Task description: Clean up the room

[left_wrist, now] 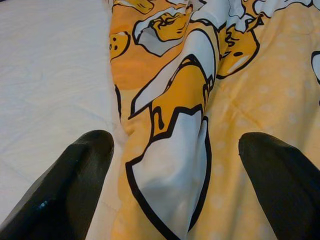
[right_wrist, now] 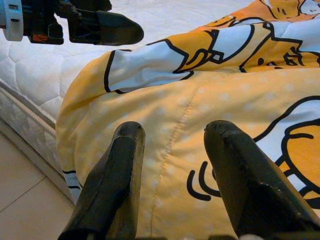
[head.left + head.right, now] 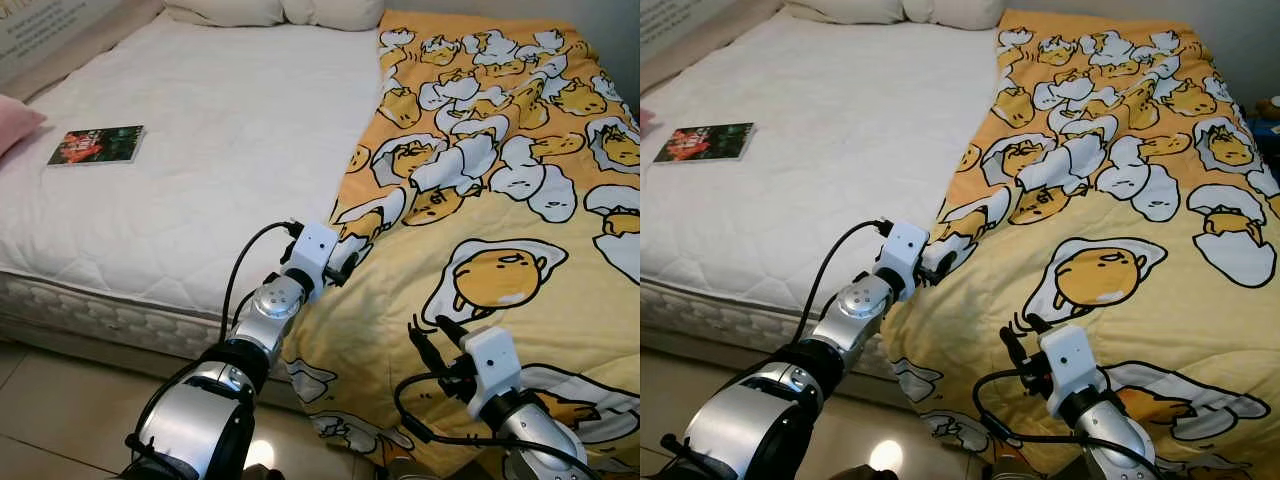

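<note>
Both pincers at the edge of the yellow blanket

The bed (image 3: 200,170) is bare white on its 9 o'clock half; the blanket (image 3: 500,200), printed with cartoon eggs, covers the 3 o'clock half and hangs over the foot, likely waiting to be pulled straight. The left pincer (image 1: 175,165) is spread, straddling the blanket's folded edge as if to pinch it. The right pincer (image 2: 170,165) is spread too, just above the cloth. A book (image 3: 97,145) lies at 10 o'clock; its cover is unreadable.
</note>
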`<state>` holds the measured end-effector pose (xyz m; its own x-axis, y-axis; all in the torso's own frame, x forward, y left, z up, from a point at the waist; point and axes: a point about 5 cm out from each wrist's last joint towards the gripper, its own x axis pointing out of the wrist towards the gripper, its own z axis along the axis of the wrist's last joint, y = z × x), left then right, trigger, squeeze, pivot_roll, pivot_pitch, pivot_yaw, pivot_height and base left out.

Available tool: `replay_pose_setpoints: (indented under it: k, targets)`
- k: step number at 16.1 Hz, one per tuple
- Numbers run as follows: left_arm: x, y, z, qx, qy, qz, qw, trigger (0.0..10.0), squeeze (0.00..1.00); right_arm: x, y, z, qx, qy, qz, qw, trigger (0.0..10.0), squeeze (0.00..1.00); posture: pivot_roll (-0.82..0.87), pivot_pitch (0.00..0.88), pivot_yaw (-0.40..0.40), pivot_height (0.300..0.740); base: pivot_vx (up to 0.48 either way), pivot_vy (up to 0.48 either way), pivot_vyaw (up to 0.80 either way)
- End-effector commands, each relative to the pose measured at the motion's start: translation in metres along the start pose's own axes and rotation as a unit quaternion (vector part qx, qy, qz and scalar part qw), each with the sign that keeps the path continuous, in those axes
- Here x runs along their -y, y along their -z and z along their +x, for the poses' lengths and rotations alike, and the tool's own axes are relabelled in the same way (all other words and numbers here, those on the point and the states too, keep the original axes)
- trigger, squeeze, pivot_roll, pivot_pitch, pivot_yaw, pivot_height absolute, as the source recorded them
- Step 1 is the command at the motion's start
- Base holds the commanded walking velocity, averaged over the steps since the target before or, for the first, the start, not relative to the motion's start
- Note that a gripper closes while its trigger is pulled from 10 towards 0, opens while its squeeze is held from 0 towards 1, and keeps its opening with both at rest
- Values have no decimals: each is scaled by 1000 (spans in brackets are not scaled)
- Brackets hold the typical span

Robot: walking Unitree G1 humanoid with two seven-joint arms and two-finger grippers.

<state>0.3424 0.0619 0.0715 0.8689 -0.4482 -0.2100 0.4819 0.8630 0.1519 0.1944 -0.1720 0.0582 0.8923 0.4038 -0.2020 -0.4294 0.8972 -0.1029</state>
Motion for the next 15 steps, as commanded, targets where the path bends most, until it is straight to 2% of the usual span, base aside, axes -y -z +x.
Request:
replay_pose_setpoints:
  k: [1,3,4,5,6,7,10,11,12,13,14,15]
  targets:
    - [-2,-5,3,2,-4,1,1000,10000,0,1,1,0,-4,1,2,1000,10000,0,-247,57,62,740,0,0,0]
    - [-2,-5,3,2,-4,1,1000,10000,0,1,1,0,-4,1,2,1000,10000,0,-247,57,62,740,0,0,0]
    - [-11,-6,2,2,-31,-19,999,10000,0,2,0,2,1,3,7,1000,10000,0,-243,49,64,740,0,0,0]
    - [-50,14,-21,7,-131,-76,988,10000,0,11,-8,26,31,50,35,998,10000,0,-36,0,-22,740,0,0,0]
    - [-94,38,-60,14,-242,-99,965,10000,0,17,-18,54,62,97,74,991,10000,0,-37,0,-24,740,0,0,0]
    - [-100,43,-68,13,-255,-95,962,10000,0,19,-20,60,66,106,82,989,10000,0,-37,0,-21,740,0,0,0]
    - [-96,47,-65,-1,-238,-92,967,10000,0,18,-16,62,60,117,97,987,10000,0,-43,0,-22,740,0,0,0]
    - [-103,51,-71,-2,-264,-137,955,10000,0,21,-16,61,69,142,127,979,10000,0,-47,0,-24,740,0,0,0]
    - [-116,59,-82,-1,-315,-204,927,10000,0,32,-14,55,79,194,177,962,10000,0,-51,0,-22,740,0,0,0]
    - [-129,66,-101,5,-359,-219,907,10000,0,42,-7,48,80,247,210,942,10000,0,-55,0,-17,740,0,0,0]
    - [-129,69,-112,14,-350,-177,920,10000,0,45,-4,42,83,263,184,944,10000,0,-56,0,-9,740,0,0,0]
    - [-120,66,-114,23,-302,-112,946,10000,0,40,-7,41,92,246,148,954,10000,0,-54,0,0,740,0,0,0]
